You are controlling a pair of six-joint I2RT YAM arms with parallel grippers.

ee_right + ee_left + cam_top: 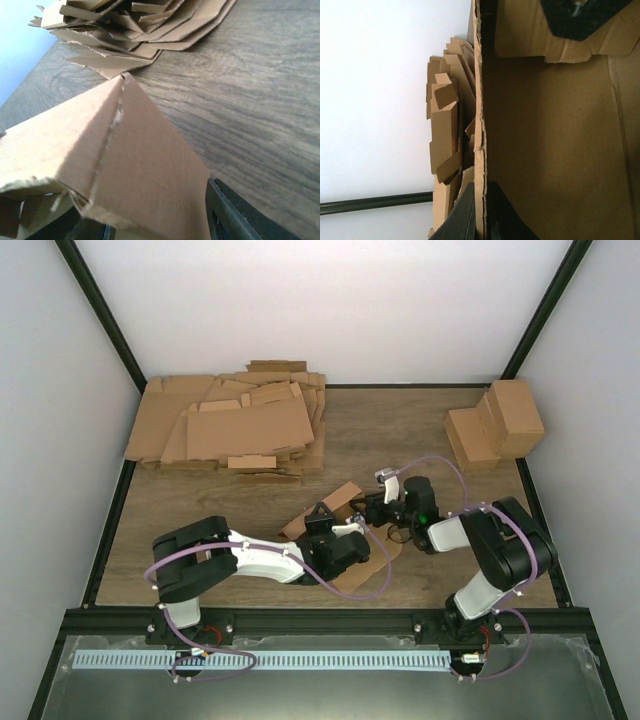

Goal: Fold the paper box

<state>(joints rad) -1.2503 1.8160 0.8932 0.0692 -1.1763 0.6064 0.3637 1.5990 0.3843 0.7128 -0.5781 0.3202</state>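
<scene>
We're mid-fold on the paper box (342, 496). It's sitting at centre frame in the top view, on the table (420, 440) between the two grippers. It's well apart from the heap of flat sheets (235, 425) at upper left and the cuboids (495, 425) at upper right.

Step in hand, as we're judging it: raising panels & tucking flaps. Some panels are standing up and the rest is looking loose, so prob. partway, not near done.

The left gripper (481, 192) is pinching the ragged edge of one panel, its fingers (502, 220) pressed together on it (bottom centre of the left wrist view). The right gripper (155, 212) is straddling a creased corner panel w/ fingers (240, 215) spread either side. We can't tell whether it's gripping or just flanking.

Next move, we reckon, is calling for the right side to be pushing that panel over along its crease while the left is anchoring, gently, since thin card buckles.

Pose: the left arm (255, 560) is lying low, stretching rightward from lower left. The right arm (500, 540) is bending at the elbow at lower right, wrist reaching leftward to the box.
</scene>
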